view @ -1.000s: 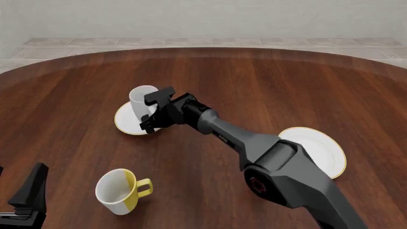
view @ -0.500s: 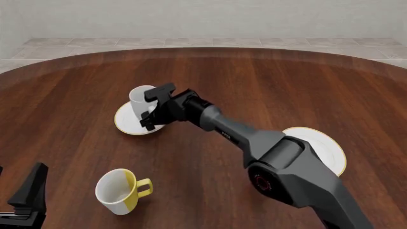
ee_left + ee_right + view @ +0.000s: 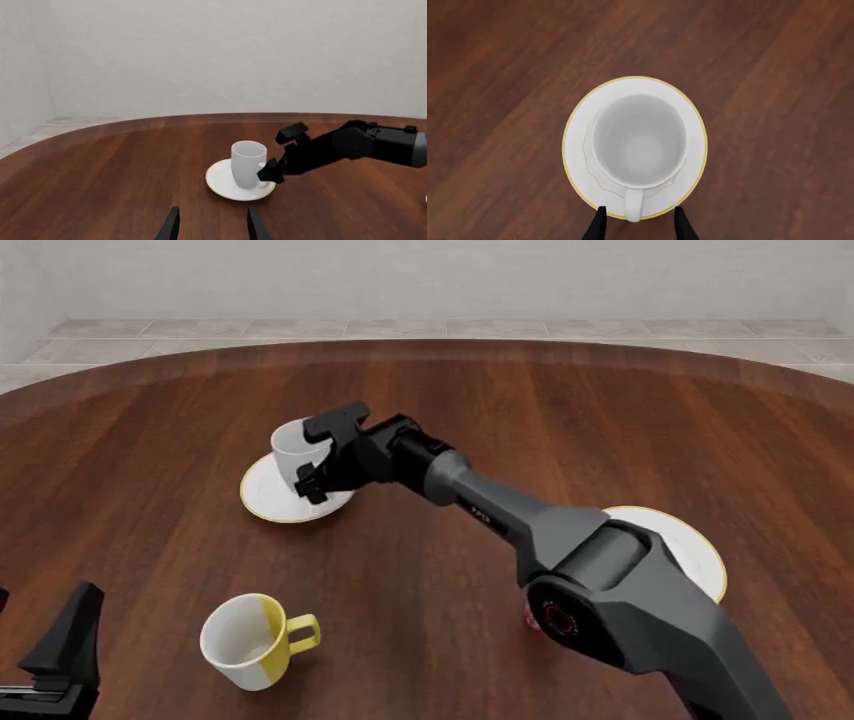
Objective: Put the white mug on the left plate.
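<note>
The white mug (image 3: 639, 146) stands upright on the left plate (image 3: 577, 145), with its handle toward 6 o'clock in the right wrist view. The right gripper (image 3: 636, 224) is open, its fingers on either side of the handle and apparently not touching it. It is best to pull straight back without knocking the handle.

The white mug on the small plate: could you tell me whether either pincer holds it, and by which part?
Nothing is held. The white mug stands on the left plate; the right pincer is open astride its handle without touching it, and the left pincer is open, empty.
</note>
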Tool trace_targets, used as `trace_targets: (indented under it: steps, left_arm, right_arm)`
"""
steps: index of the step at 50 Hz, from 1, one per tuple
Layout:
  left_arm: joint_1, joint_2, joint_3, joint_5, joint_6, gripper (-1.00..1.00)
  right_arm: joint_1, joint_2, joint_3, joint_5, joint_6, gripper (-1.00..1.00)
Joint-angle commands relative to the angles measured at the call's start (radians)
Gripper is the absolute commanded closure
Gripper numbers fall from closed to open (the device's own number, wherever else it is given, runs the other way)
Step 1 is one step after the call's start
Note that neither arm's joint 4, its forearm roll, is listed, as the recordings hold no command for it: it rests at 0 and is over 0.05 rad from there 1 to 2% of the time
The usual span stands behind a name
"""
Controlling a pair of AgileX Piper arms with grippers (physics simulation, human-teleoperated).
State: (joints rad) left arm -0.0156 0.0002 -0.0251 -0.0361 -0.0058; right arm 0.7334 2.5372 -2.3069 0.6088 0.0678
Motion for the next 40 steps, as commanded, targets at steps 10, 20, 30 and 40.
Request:
trace_targets:
  steps: [10,20,30,40]
  left_arm:
    - [-0.001,0.0,0.002,-0.001,0.001,-1.0]
    - [-0.002,0.0,0.001,-0.001,0.003,-1.0]
    - [-0.003,0.0,-0.002,-0.002,0.005,-1.0]
    - [-0.006,0.0,-0.006,-0.001,0.007,-1.0]
  right_arm:
    - [-0.005,-0.023,-0.016,0.026,-0.021,-1.0]
    - [-0.012,-0.05,-0.013,0.037,-0.033,-1.0]
    - [-0.014,-0.088,-0.006,0.05,-0.049,-1.0]
    - [-0.019,-0.12,-0.009,0.069,-0.065,-1.0]
